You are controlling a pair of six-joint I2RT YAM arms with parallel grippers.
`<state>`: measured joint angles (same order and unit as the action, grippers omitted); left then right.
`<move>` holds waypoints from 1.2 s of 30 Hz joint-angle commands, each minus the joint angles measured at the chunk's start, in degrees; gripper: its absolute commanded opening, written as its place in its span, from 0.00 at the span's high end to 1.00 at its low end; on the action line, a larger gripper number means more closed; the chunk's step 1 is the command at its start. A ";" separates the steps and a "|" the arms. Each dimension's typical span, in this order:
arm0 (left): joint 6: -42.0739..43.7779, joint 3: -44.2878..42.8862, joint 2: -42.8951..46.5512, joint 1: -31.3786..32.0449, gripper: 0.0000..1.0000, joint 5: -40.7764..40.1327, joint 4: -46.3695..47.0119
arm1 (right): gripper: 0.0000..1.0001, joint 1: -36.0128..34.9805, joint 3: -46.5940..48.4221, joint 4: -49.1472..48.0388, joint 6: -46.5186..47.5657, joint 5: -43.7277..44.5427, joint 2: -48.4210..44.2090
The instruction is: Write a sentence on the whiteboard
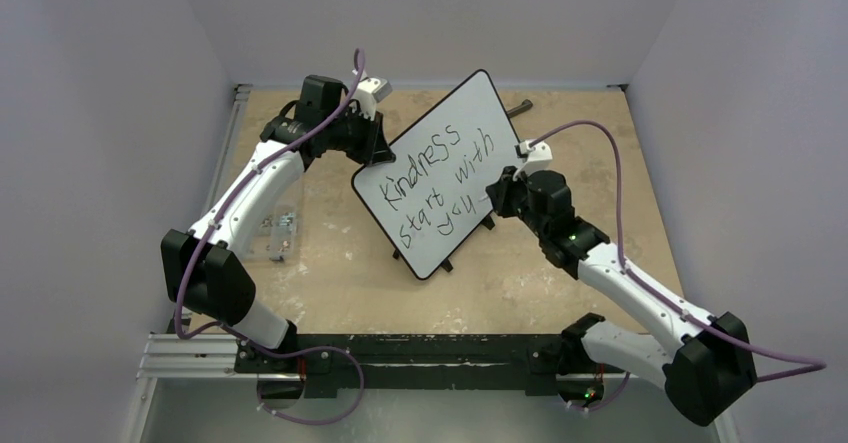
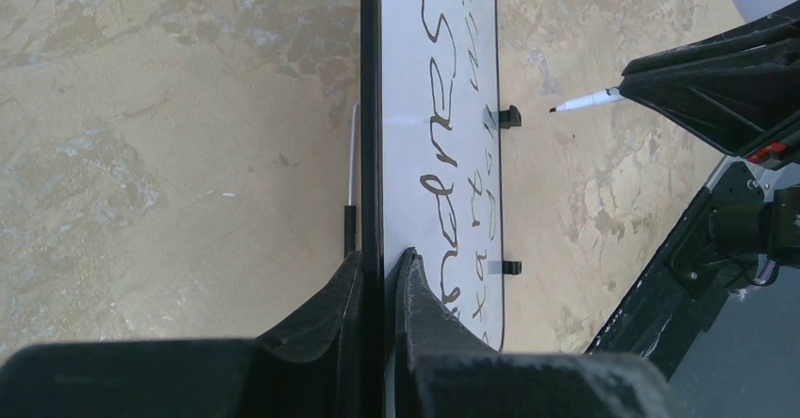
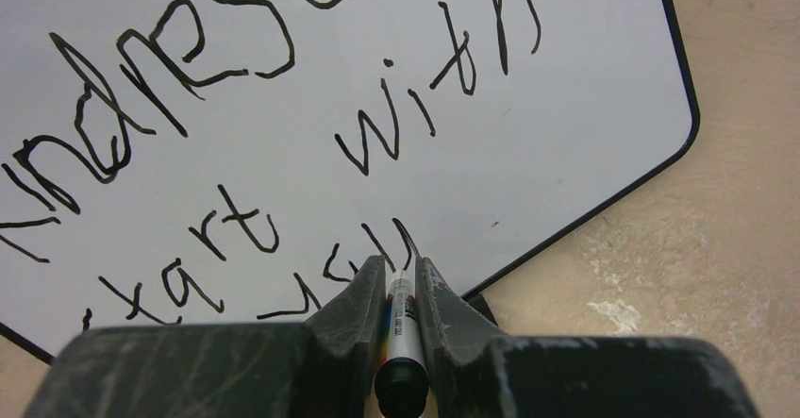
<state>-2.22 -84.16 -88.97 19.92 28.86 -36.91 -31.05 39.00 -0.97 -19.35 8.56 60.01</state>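
1. The whiteboard (image 1: 492, 103) stands tilted on small black feet (image 2: 509, 116) in the middle of the desk (image 1: 560, 263). It is turned at an angle between the two arms.
2. The sentence (image 1: 430, 178) reads "Kindness start with" in two black lines. Below them are a few strokes of a third line that I cannot read for sure.
3. The left pincer (image 2: 380, 262) is pressed together on the board's rim, one jaw on the back and one on the written face, bracing it.
4. The right pincer (image 3: 398, 267) is pinching a marker (image 3: 401, 324) by the barrel, tip forward, at the third line. From the left wrist view the tip looks just off the surface.
5. Handling, as I judge it: the board is stiff, light and glossy. On such small feet it would tip or skate under pen pressure if it were not braced.
6. The best hold is the rim at a side edge, clear of the ink, since a jaw dragged over the writing would smear it.
7. The marker is slim and smooth and may twist or slide back in the jaws. It wants a firm grip at mid-barrel and light pressure on the board.
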 commanded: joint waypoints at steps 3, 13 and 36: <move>10.73 1.80 -1.65 0.73 1.00 -8.88 -11.28 | 1.00 0.38 1.32 2.20 -0.40 1.45 -3.49; 14.65 2.82 -1.67 0.60 1.00 -8.41 -13.09 | 1.00 0.38 -0.18 3.19 -1.74 -1.14 -7.06; 17.66 5.04 -2.84 -0.68 0.73 -7.90 -13.55 | 1.00 0.39 -2.76 4.84 -2.18 -3.11 -11.52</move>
<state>6.70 -81.28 -90.59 18.00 25.65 -43.83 -30.98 36.75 3.99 -21.04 6.04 49.91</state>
